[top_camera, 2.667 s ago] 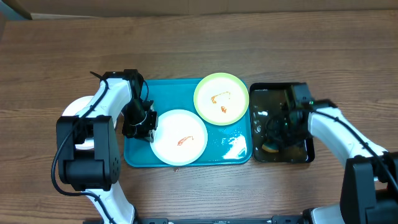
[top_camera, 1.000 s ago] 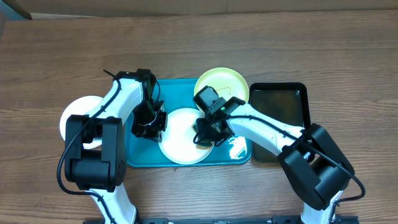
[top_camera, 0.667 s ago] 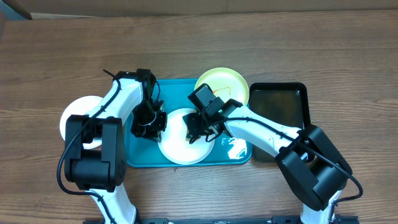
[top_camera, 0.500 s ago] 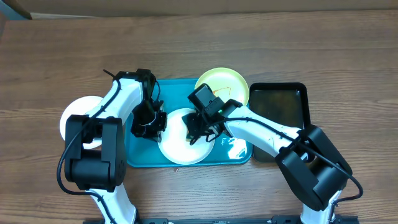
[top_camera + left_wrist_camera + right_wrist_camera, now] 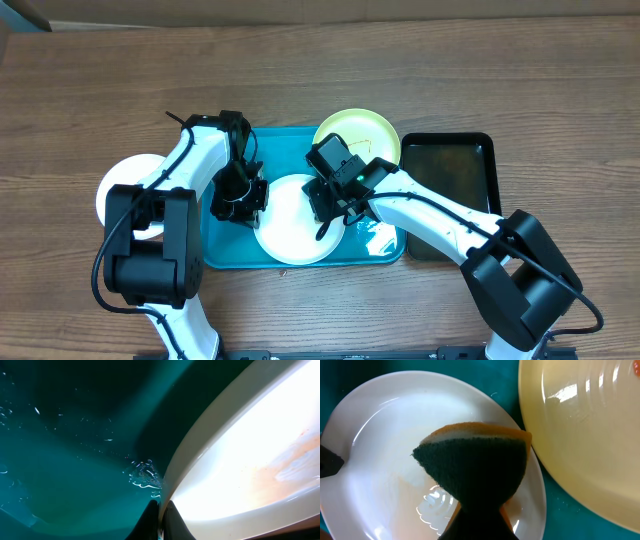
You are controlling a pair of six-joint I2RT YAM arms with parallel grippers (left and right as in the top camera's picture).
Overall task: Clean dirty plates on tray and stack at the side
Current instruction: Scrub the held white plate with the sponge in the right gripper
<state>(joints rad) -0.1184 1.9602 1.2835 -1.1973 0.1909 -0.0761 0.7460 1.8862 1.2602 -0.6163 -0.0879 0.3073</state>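
Note:
On the turquoise tray (image 5: 222,250) lies a white plate (image 5: 285,238) with faint orange smears (image 5: 282,462). My left gripper (image 5: 243,207) is shut on that plate's left rim (image 5: 180,485), one finger under and one over it. My right gripper (image 5: 333,210) is shut on a sponge (image 5: 475,462), green scrub side up over the white plate (image 5: 375,455), where a wet foamy streak shows. A pale yellow-green plate (image 5: 368,138), with a red smear, sits at the tray's far right corner and fills the right of the right wrist view (image 5: 590,430).
Another white plate (image 5: 112,190) rests on the wooden table left of the tray, partly under my left arm. A black tray (image 5: 460,175) holding dark liquid stands right of the turquoise one. Wet patches glisten on the tray's near right corner (image 5: 380,238).
The right gripper has moved the sponge left from the black tray to the white plate. The orange smear has faded. My left gripper has kept its hold on the rim.

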